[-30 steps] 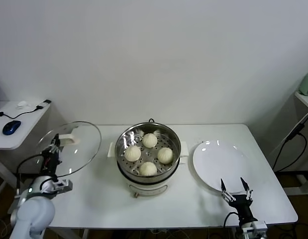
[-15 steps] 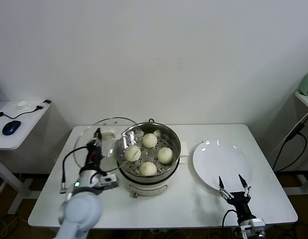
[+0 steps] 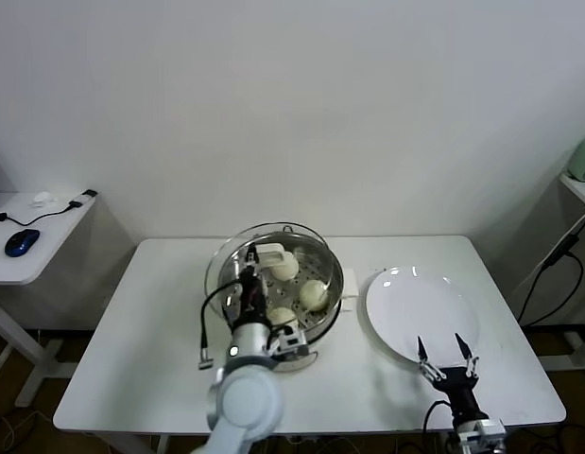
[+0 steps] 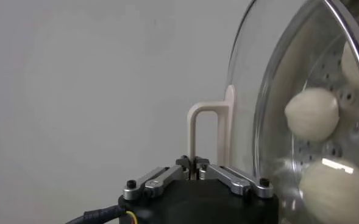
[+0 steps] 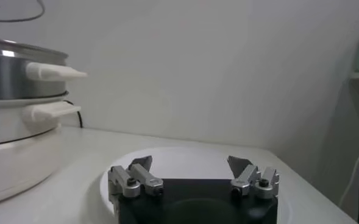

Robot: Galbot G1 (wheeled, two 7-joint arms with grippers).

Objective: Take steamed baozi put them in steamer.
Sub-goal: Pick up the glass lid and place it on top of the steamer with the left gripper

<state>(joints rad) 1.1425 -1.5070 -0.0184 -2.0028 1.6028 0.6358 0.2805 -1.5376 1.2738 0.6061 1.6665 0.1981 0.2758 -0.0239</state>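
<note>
The steamer [image 3: 335, 280] is a shiny steel pot on a cream base in the middle of the table. Three baozi show on its perforated tray, at the back [image 3: 285, 267], the right [image 3: 315, 295] and the front [image 3: 282, 319]; my left arm hides the tray's left part. My left gripper [image 3: 256, 265] is shut on the white handle [image 4: 206, 122] of the round glass lid [image 3: 224, 257] and holds the lid tilted over the pot's left side. Two baozi [image 4: 312, 112] show through the glass [image 4: 270, 73]. My right gripper [image 3: 445, 356] is open and empty at the white plate's [image 3: 420, 307] front edge.
The white plate lies right of the steamer and nothing is on it. A side desk with a blue mouse [image 3: 21, 241] and a cable stands off to the left. A shelf with a green object [image 3: 583, 157] and hanging cables stands at the far right.
My left arm has carried the glass lid from the table's left edge rightward to over the steamer. The right gripper has stayed at the plate.
</note>
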